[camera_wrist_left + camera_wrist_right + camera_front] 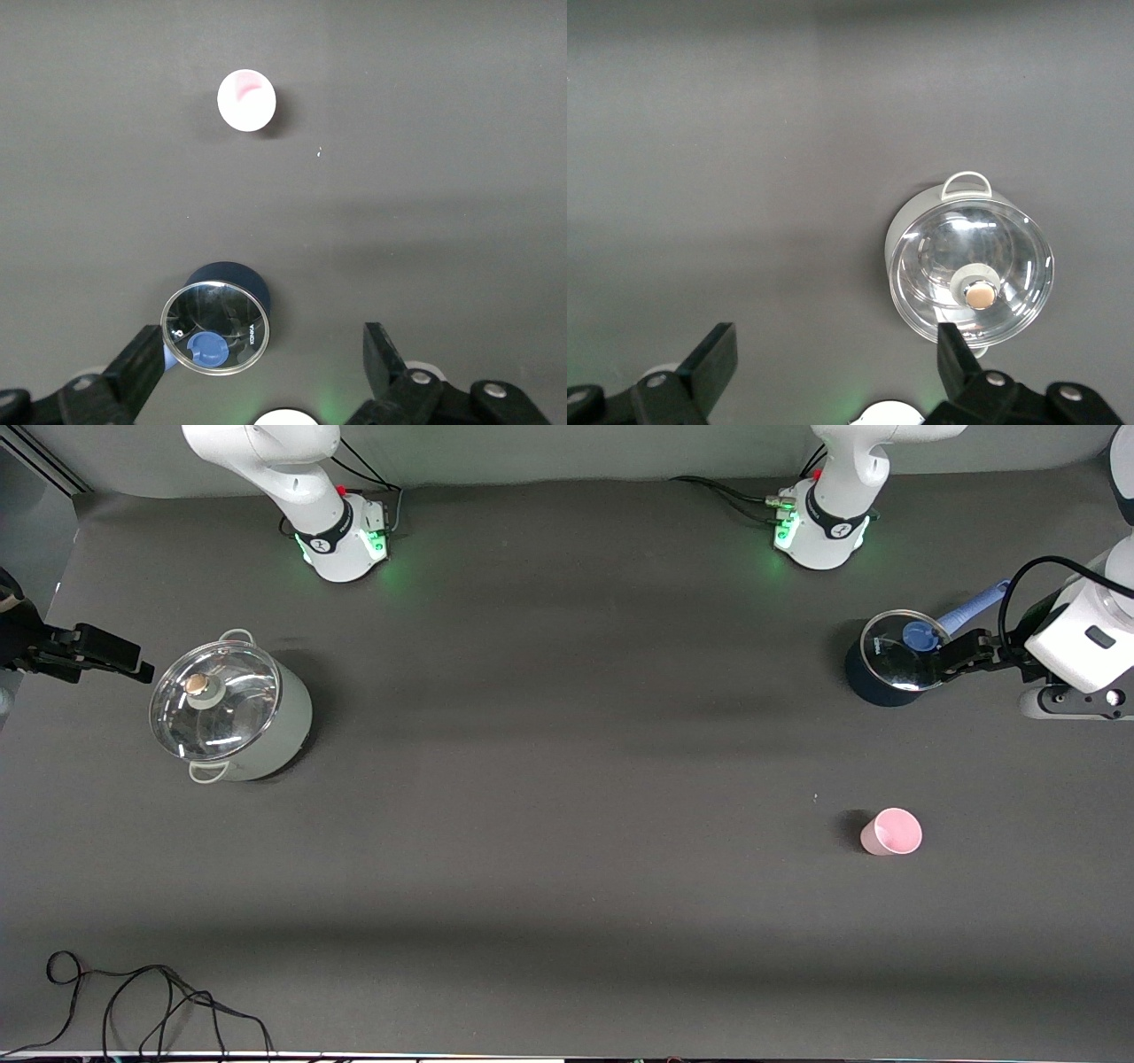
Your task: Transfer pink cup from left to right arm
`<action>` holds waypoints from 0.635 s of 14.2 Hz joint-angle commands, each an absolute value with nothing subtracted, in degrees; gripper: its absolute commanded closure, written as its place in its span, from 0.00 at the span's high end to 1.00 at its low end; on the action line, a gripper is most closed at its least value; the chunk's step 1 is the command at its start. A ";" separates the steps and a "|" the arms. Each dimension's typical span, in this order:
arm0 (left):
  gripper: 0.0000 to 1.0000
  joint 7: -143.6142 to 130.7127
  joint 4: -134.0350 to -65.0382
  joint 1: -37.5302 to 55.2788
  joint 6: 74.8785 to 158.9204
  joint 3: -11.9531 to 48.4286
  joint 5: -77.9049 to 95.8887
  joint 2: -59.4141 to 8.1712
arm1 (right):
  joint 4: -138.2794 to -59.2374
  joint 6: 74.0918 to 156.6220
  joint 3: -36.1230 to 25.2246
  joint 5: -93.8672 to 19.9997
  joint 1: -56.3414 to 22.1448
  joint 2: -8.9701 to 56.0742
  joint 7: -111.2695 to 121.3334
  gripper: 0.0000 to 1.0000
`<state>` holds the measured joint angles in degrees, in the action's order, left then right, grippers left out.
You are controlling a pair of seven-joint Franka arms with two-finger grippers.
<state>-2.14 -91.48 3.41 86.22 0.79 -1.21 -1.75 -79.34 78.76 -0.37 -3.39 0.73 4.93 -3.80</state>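
The pink cup (892, 832) stands upright on the dark table toward the left arm's end, nearer to the front camera than the dark blue pot. It also shows in the left wrist view (246, 100), well clear of the fingers. My left gripper (955, 657) is up in the air beside the dark blue pot, open and empty; its fingertips (146, 354) stand wide apart. My right gripper (124, 659) is up in the air at the right arm's end, beside the white pot, open and empty, with its fingertips (719, 350) wide apart.
A dark blue pot (877, 682) with a glass lid (215, 327) and a blue handle (974, 608) stands at the left arm's end. A white pot (266, 735) with a glass lid (970, 270) stands at the right arm's end. A black cable (151, 1001) lies at the front edge.
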 commanded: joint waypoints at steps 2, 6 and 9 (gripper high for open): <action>1.00 -2.29 -89.21 3.78 85.43 0.62 -0.97 -3.34 | -77.61 77.70 -0.35 -4.31 0.88 5.71 -5.10 1.00; 1.00 -2.29 -88.42 3.87 85.52 0.62 -0.97 -3.78 | -77.61 77.70 -0.26 -4.22 0.88 5.80 -5.01 1.00; 1.00 -2.29 -88.50 3.87 85.43 0.62 -0.97 -3.78 | -77.87 77.70 -0.35 -4.31 0.79 5.71 -5.18 1.00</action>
